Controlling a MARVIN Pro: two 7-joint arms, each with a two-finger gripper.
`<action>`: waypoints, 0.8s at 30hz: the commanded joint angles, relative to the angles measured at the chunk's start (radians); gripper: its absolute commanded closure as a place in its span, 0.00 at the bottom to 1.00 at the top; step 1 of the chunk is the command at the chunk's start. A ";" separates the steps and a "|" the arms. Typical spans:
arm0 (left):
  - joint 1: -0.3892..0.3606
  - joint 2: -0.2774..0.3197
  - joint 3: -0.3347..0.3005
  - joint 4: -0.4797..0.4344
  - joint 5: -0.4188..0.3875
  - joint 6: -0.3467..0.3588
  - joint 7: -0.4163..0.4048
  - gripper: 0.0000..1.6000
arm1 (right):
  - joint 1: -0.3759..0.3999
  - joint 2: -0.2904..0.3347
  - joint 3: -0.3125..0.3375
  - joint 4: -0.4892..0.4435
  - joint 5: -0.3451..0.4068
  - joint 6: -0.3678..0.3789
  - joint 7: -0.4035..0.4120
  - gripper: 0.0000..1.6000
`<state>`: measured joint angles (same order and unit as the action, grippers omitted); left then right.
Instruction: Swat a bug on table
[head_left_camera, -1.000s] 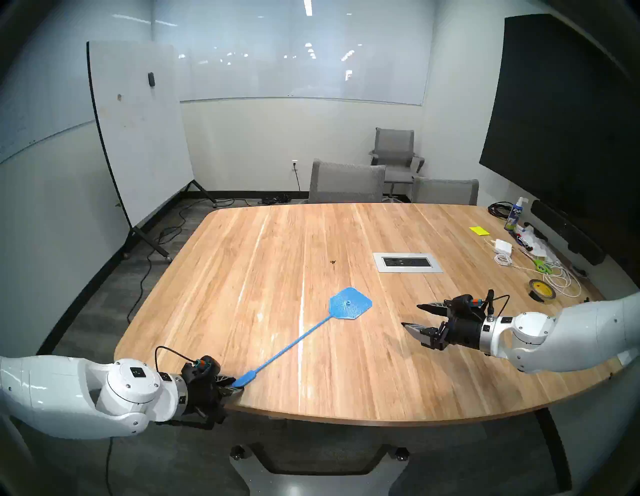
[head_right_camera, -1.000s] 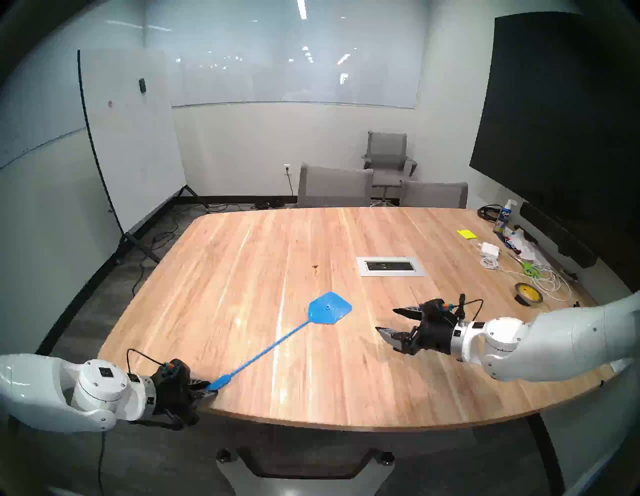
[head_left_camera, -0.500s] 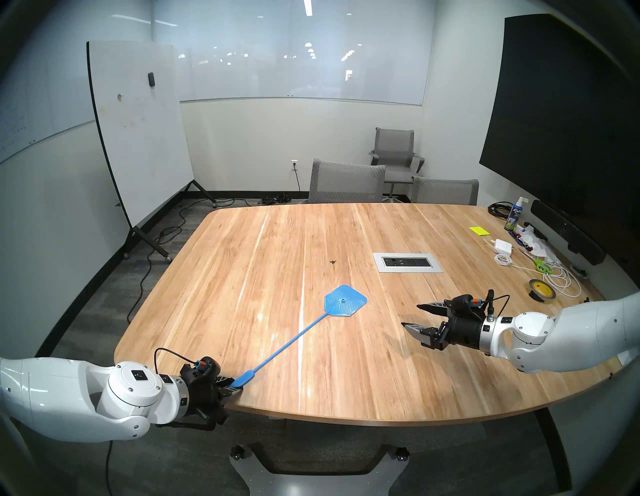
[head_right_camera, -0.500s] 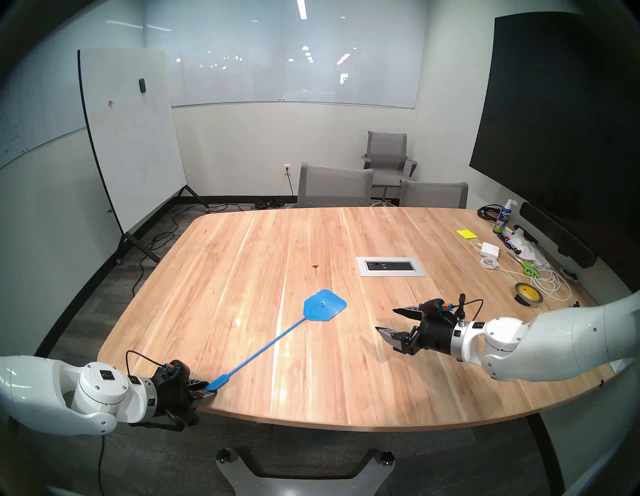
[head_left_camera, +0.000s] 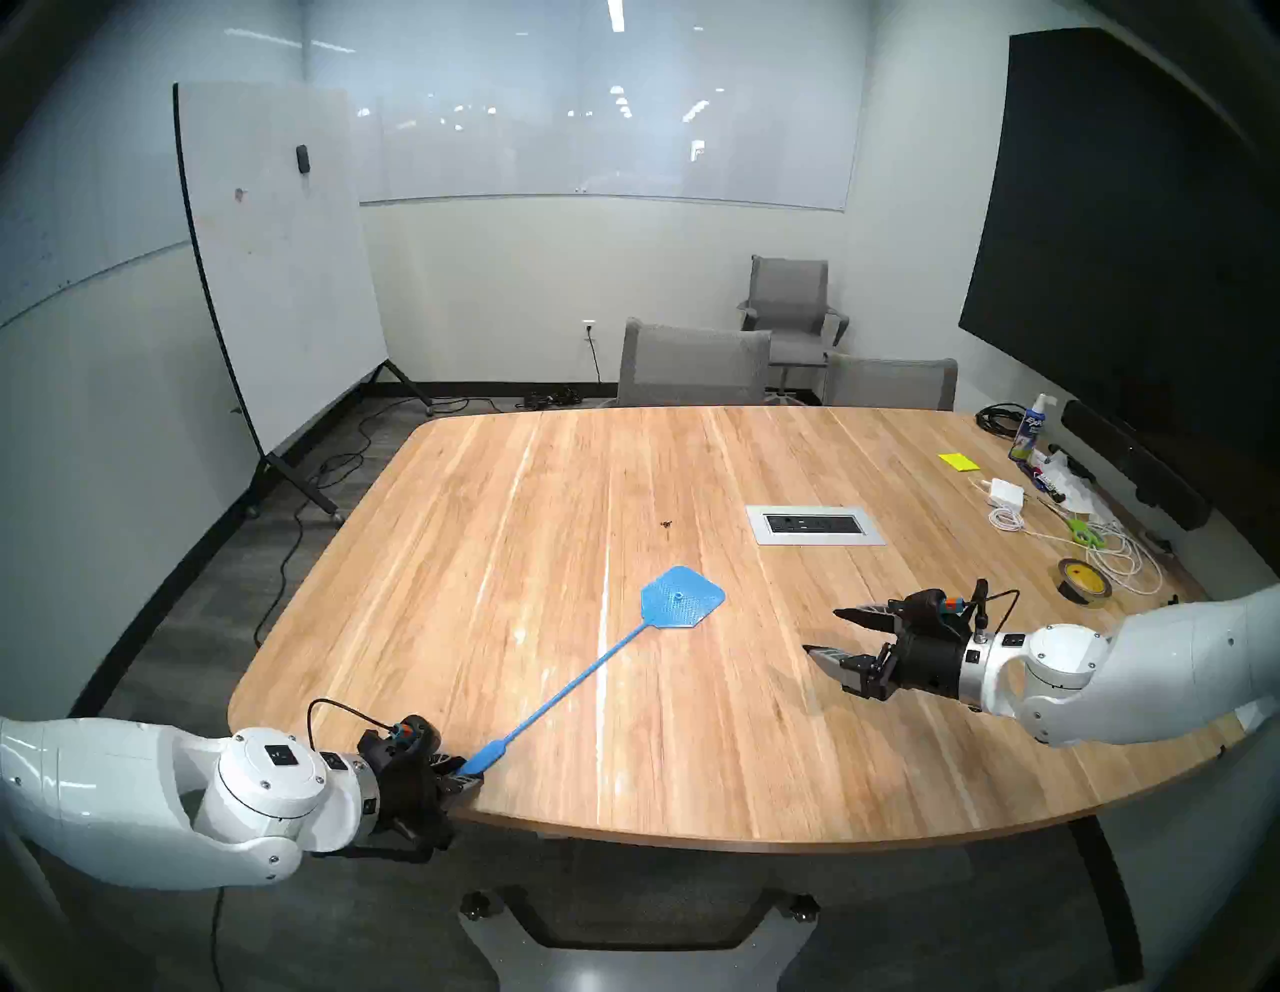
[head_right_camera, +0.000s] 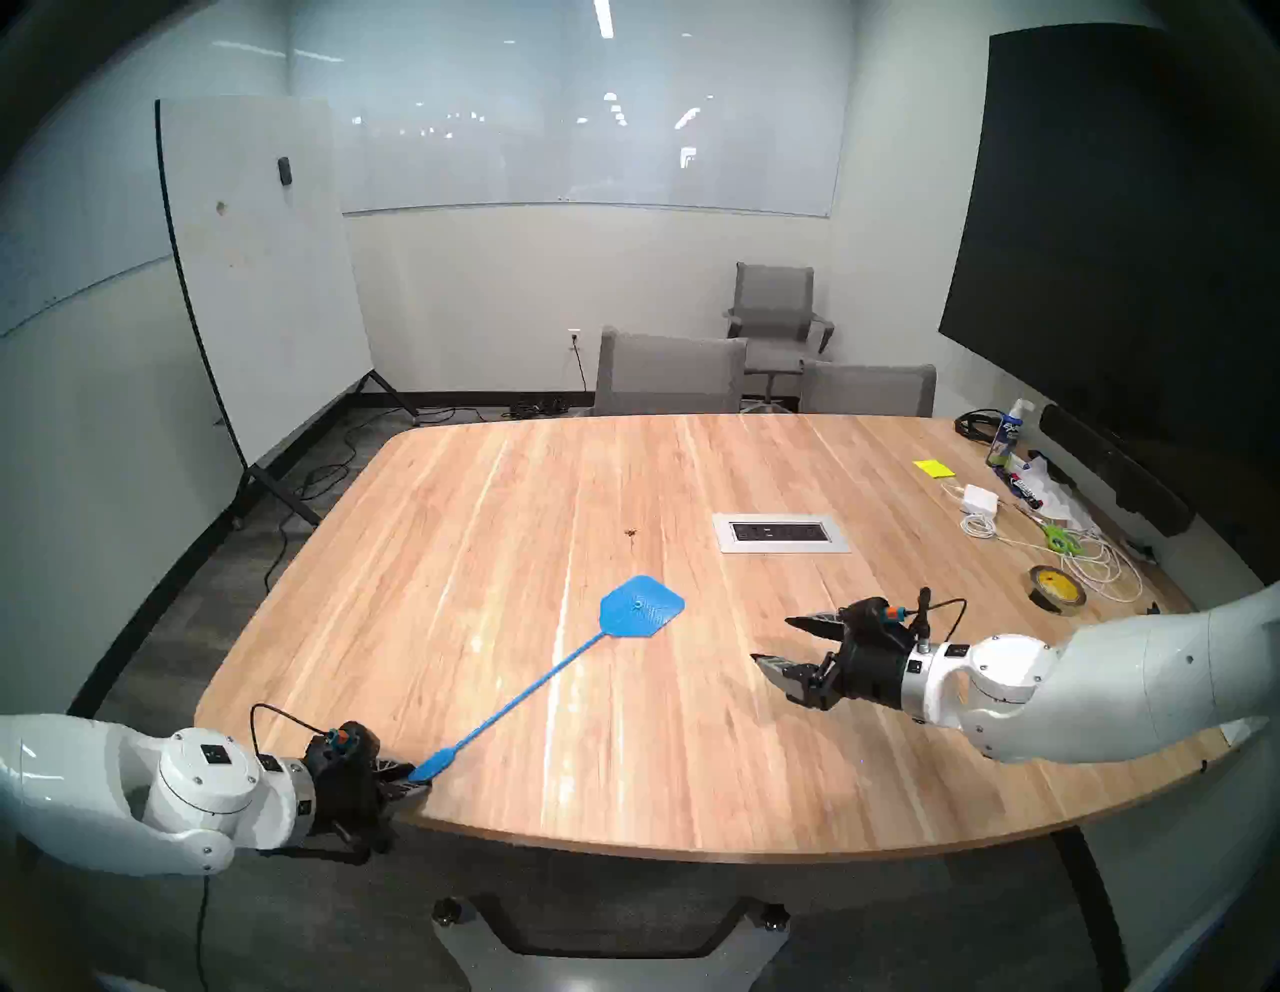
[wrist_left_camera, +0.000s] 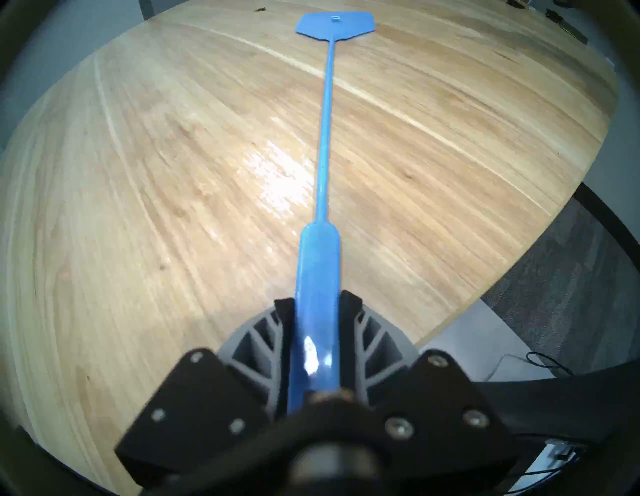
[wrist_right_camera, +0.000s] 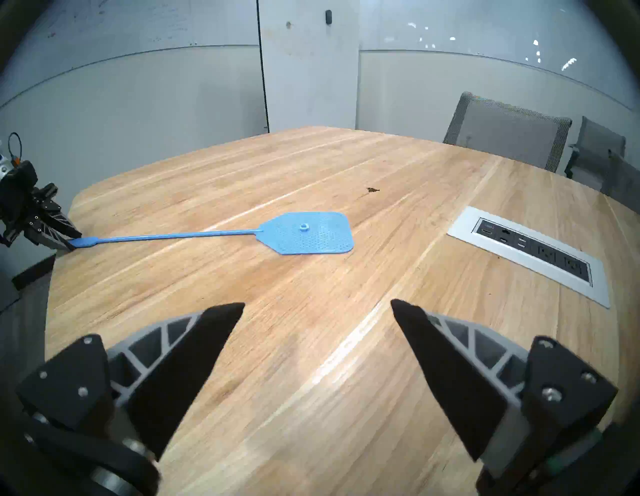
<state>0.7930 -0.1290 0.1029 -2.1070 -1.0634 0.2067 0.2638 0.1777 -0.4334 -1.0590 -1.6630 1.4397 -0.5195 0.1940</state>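
Head views: the wooden desk carries a silver outlet panel set into its top. The bug, a tiny dark speck, sits on bare wood to the left of that panel, apart from it. Nearer the robot than the panel, the blue fly swatter has its head close over the desk, short of the bug, with open wood between them. The left gripper, at the desk's near edge and far from the panel, is clamped on the swatter's handle. The right gripper hangs in front of the panel, jaws spread wide and empty. To the right of the panel lie a tape roll, white cables, green scissors, a yellow note pad and a spray bottle. Grey chairs stand beyond it.

Left wrist view: both fingers press the handle; the shaft runs straight out to the head, the bug up left of it.

Right wrist view: the bug lies left of the panel, just beyond the swatter head; nothing lies between them.
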 joint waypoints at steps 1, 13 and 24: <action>0.027 0.015 0.039 0.009 0.000 0.038 0.019 1.00 | 0.011 0.001 0.008 0.002 -0.001 -0.005 0.000 0.00; 0.040 0.015 0.067 -0.009 0.000 0.040 0.050 1.00 | 0.010 0.000 0.008 0.002 -0.001 -0.004 0.000 0.00; 0.056 0.016 0.098 -0.012 0.000 0.040 0.086 1.00 | 0.009 0.000 0.008 0.002 0.000 -0.004 0.000 0.00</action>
<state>0.7928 -0.1268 0.1382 -2.1342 -1.0558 0.2042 0.3424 0.1771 -0.4334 -1.0590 -1.6630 1.4406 -0.5193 0.1938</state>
